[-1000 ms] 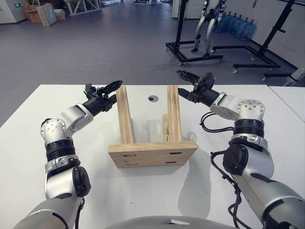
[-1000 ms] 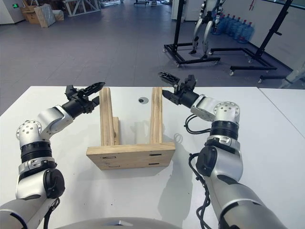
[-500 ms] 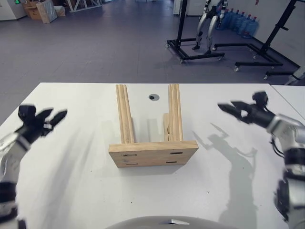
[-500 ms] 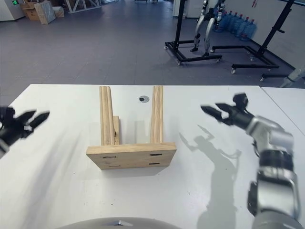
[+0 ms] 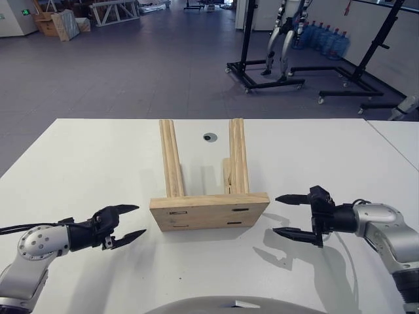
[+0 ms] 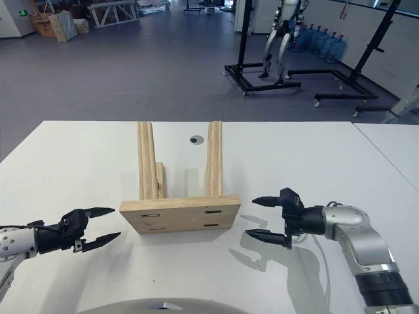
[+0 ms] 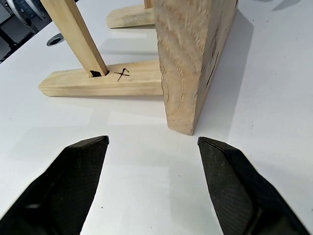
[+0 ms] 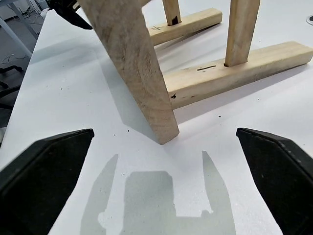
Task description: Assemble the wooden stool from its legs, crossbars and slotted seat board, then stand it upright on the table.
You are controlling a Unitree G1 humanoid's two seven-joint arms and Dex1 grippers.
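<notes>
The stool point(image 5: 208, 196) lies on its side in the middle of the table point(image 5: 78, 157). The seat board point(image 5: 209, 210) stands on edge facing the near edge, and the legs point(image 5: 171, 157) run back toward the far edge. It looks fully put together, so in my judgement only standing it up is left.

Your left gripper point(image 5: 140, 220) hangs low just beside the board's left end, and your right gripper point(image 5: 275, 214) is just beside the right end. Both have their fingers spread wide and hold nothing. Neither one touches the wood.

What could go wrong from here:
- If one side closes before the other, the board may skid or turn on the smooth table top.
- A grip on the board's ends alone gives the weight of the legs leverage, so the stool may rotate out of the fingers as you tip it.
- If the slotted joints are only pushed in, a twist between your two arms could work a leg loose.
- The lower fingers sit near the table and could scrape it.

Count: one stool, one seat board, four legs as far as I can tell, at least two crossbars point(image 8: 242, 32), one small round hole point(image 5: 209, 137) in the table, and two grippers.
</notes>
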